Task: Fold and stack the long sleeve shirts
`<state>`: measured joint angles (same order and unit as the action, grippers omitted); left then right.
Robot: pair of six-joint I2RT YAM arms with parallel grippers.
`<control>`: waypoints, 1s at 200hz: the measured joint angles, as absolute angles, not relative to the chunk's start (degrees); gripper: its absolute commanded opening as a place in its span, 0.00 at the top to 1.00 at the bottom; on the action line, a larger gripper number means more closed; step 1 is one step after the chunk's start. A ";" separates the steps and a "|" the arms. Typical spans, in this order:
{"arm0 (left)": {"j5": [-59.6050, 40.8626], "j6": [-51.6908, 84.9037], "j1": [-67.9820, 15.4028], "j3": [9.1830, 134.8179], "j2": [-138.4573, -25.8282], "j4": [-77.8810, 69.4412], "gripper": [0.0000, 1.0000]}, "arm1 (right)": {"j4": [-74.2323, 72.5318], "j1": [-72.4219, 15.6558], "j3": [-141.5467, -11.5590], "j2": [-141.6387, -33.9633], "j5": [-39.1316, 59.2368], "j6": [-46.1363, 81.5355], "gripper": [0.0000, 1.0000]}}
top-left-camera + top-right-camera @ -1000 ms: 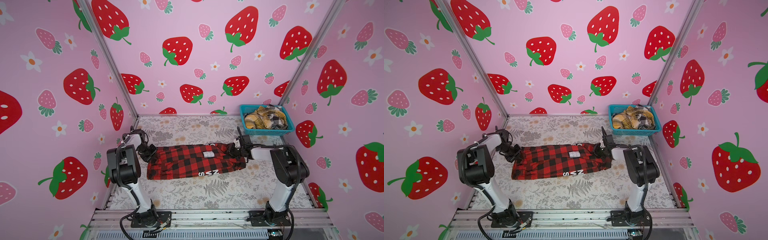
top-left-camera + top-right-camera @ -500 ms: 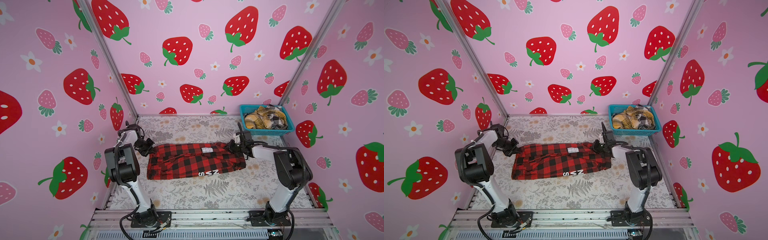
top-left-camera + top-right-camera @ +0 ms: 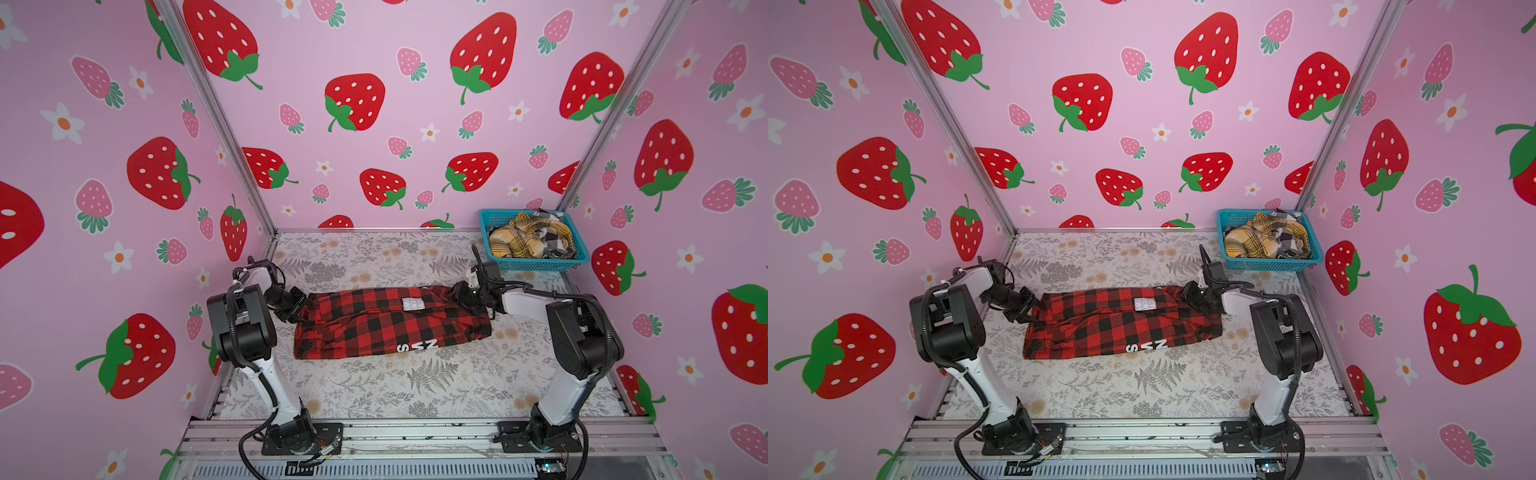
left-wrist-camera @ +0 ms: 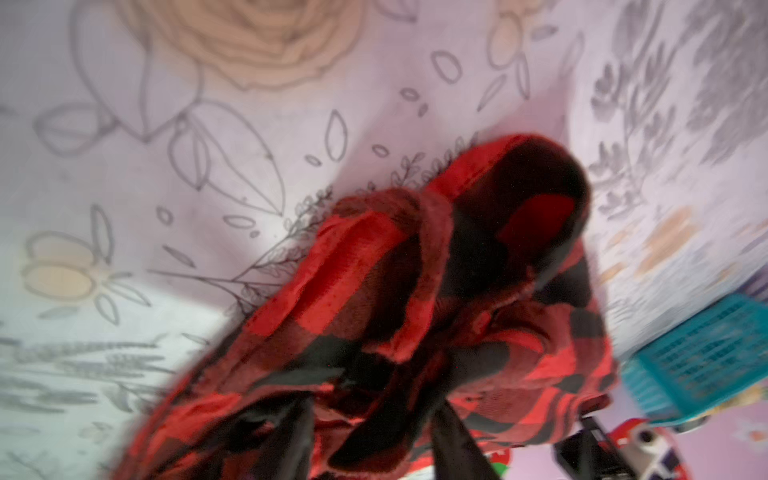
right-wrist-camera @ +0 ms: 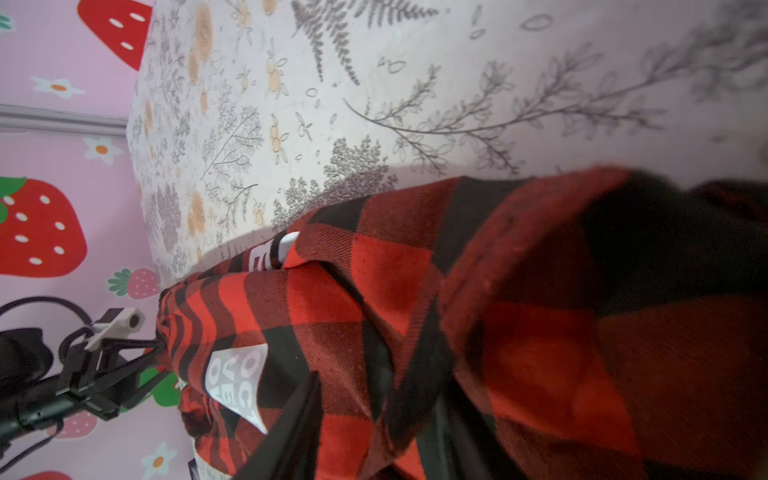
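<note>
In both top views, the shirt (image 3: 390, 324) (image 3: 1121, 324) is lying folded across the table (image 3: 374, 257), with the left gripper (image 3: 297, 309) at its left end and the right gripper (image 3: 455, 293) at its right end.

Left wrist view: the left gripper (image 4: 374, 415) is holding its jaws parted, with cloth lying loose between them.

Right wrist view: the right gripper (image 5: 378, 399) is likewise standing parted over the cloth, near the label (image 5: 237, 382).
</note>
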<state>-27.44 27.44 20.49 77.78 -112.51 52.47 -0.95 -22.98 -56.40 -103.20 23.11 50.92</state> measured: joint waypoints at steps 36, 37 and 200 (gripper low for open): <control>-26.52 28.27 20.51 77.03 -107.79 52.42 0.42 | 3.88 -23.16 -57.06 -102.08 20.69 48.62 0.42; -26.55 28.25 20.51 76.97 -107.57 52.38 0.42 | 4.10 -23.16 -57.06 -101.95 20.62 48.53 0.42; -33.23 34.00 20.51 63.22 -104.75 35.59 0.72 | -0.45 -25.10 -57.06 -105.19 24.27 51.22 0.48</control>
<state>-33.23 34.00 20.51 63.22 -104.75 35.59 -0.45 -25.10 -57.06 -105.19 24.27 51.22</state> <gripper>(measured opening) 0.339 0.551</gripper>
